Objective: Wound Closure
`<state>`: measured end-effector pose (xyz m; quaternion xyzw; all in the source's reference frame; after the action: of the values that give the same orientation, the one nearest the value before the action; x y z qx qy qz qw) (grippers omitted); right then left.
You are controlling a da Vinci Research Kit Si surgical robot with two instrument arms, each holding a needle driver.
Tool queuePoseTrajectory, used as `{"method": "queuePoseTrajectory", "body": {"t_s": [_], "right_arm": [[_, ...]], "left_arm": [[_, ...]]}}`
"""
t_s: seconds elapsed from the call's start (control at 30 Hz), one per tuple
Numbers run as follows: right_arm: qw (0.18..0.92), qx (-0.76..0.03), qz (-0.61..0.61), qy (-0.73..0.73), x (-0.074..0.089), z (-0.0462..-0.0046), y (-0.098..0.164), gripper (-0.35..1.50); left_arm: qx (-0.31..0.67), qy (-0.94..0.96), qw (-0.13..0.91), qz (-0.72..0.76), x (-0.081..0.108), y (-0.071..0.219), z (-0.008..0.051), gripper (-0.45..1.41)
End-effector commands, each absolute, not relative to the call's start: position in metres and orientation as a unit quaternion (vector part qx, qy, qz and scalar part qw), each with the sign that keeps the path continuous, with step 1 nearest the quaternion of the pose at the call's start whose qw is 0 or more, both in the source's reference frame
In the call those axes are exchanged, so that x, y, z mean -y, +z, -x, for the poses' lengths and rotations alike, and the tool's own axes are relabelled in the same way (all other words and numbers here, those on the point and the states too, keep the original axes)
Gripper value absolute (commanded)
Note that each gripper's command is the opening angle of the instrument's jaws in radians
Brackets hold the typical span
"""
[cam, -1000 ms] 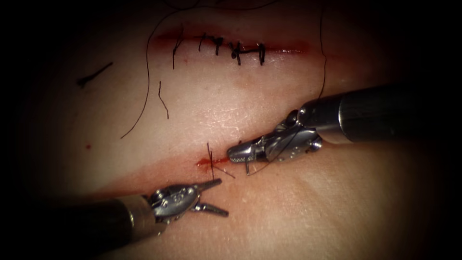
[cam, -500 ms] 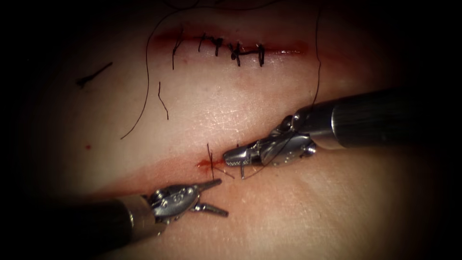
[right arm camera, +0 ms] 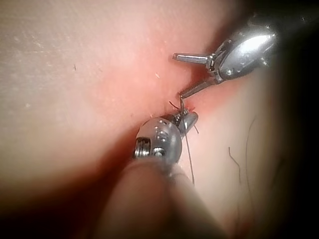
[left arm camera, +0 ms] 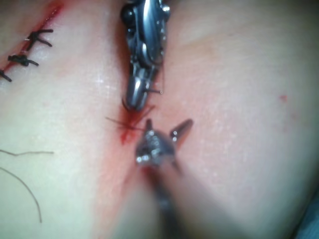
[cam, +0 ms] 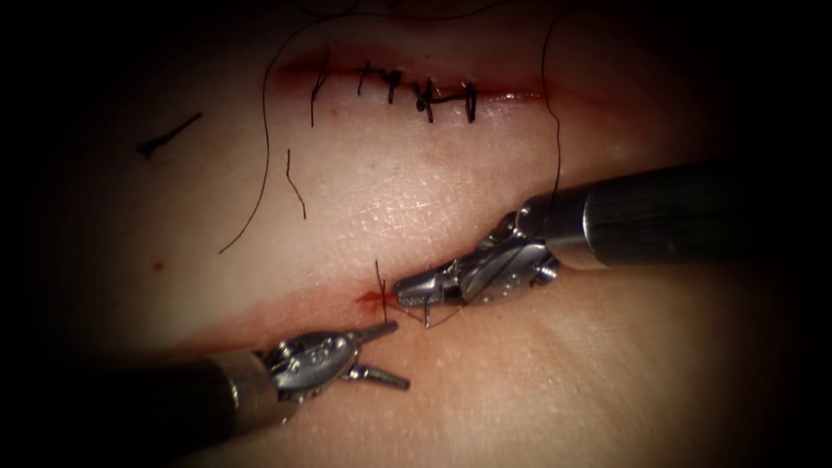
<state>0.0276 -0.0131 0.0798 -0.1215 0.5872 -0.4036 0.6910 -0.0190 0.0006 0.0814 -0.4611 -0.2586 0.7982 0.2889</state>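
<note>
Both pincers by the cut: left (cam: 381,353) spread, empty; right (cam: 414,290) pinching half-hidden needle (cam: 426,314).

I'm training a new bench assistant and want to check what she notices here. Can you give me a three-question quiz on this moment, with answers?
1. True or false: the left tool has its fingers spread and holds nothing.
2. What does the right tool hold? A) the tissue B) the needle C) nothing
3. Fill in: the finished stitches lie on the ___ cut, away from both tools.

Key
1. True.
2. B. Its fingers are shut on the needle, a short end showing below them, beside the red fluid on the lower cut. Whether the needle is in the tissue cannot be told.
3. Upper.
</note>
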Motion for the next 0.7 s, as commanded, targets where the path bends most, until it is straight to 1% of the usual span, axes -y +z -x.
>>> {"method": "queuePoseTrajectory", "body": {"t_s": [0.03, 0.7], "right_arm": [[0.690, -0.588, 0.120, -0.404, 0.0136, -0.0281, 0.0804, -0.35], [0.700, -0.586, 0.108, -0.394, 0.0141, -0.0277, 0.0816, -0.35]], "left_arm": [[0.259, 0.798, 0.290, 0.461, -0.0001, 0.0820, 0.0196, 0.74], [0.259, 0.798, 0.290, 0.461, -0.0002, 0.0820, 0.0197, 0.74]]}}
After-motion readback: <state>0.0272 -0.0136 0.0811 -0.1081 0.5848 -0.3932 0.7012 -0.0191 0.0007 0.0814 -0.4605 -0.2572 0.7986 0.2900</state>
